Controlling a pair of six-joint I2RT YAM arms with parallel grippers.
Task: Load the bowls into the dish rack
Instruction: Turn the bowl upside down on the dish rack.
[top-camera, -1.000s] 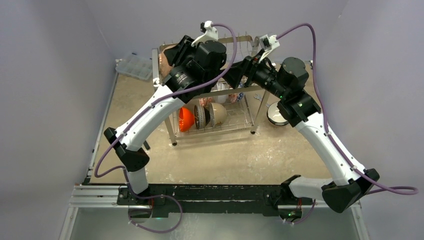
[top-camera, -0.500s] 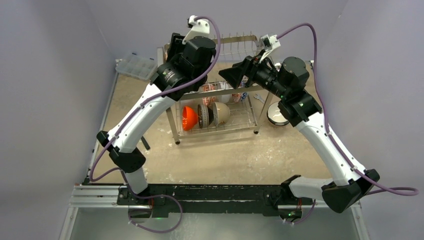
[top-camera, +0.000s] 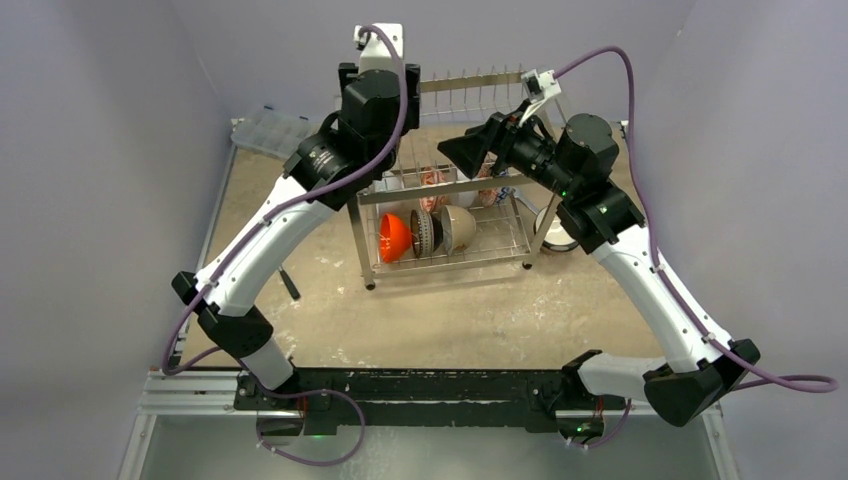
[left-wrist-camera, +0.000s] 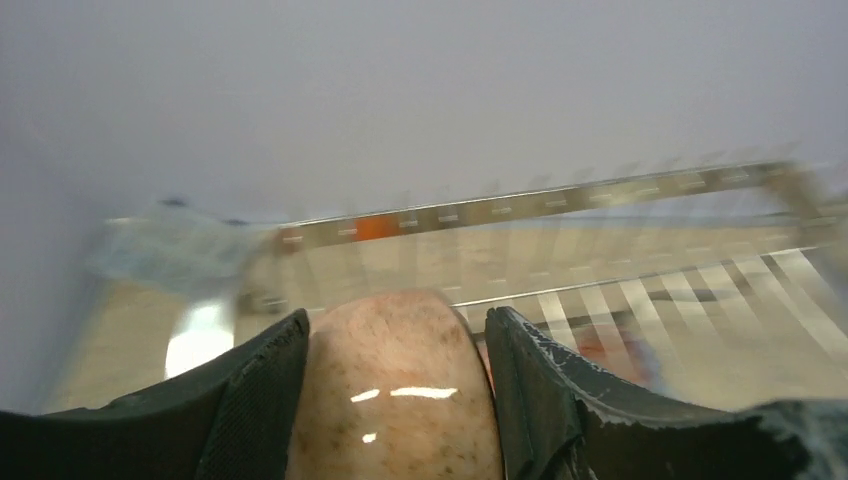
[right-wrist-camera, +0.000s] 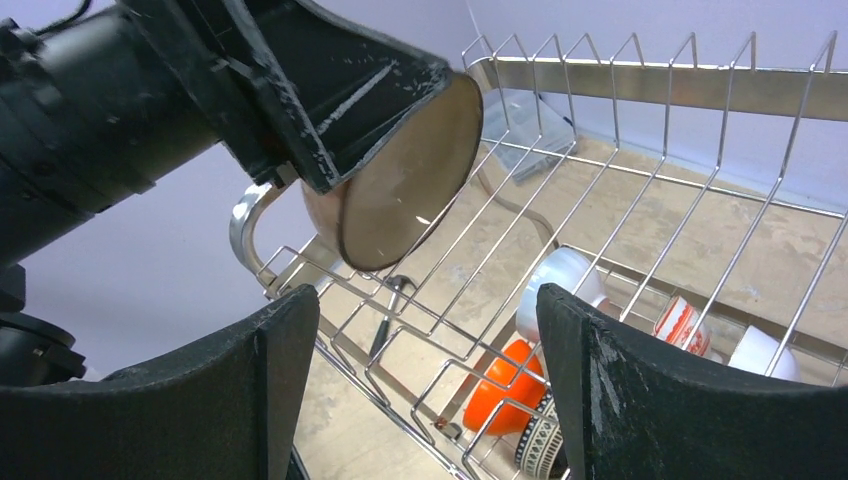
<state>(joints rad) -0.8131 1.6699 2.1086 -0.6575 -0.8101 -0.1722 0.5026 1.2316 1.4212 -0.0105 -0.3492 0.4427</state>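
Left wrist view: the left hand has its fingers on either side of the brown bowl. Whether they clamp it cannot be told. Only the right wrist view shows this bowl tilted on edge over the upper tier of the dish rack. The right hand is apart, with nothing between its fingers. Top view: the orange bowl stands in the lower tier, and the left arm hides the brown bowl.

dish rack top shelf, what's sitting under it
On the lower shelf an orange bowl, a patterned bowl and a tan bowl stand on edge in a row. Further back, a red-and-white dish shows only partly behind the rack's wires.
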